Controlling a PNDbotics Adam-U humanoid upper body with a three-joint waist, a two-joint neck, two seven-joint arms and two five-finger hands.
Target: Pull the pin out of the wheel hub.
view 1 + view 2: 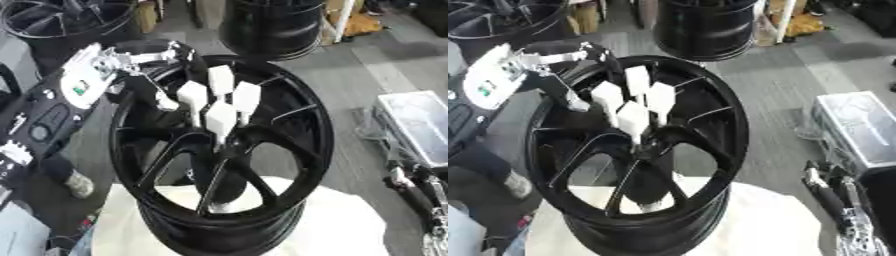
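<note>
Black wheel hub (223,165) sits face-up on a white padded support (350,225), centre of view, spokes running out from the bore.

Four white block-headed pins (220,117) stand in the centre of the hub, clustered tight, heads just beside each other. Three across the far side, one nearer the camera. All four are seated and roughly upright.

Left hand (144,62) comes in from the upper left, over the hub's far-left rim. The white and silver forearm housing with a green mark is just behind it. Fingers are curled downward toward the spokes, and one light-coloured fingertip (166,102) ends just beside the leftmost pin head. Can't tell whether it actually touches the pin; no finger is visibly wrapped round or pinching any pin. The curled fingers hold nothing.

Right hand (833,197) is at the lower right edge, well apart from the hub, dark fingers nearly level and relaxed, holding nothing.

More black rims (271,25) stand on the floor at the top of the view. A silver case (416,125) lies on the floor to the right of the hub.
</note>
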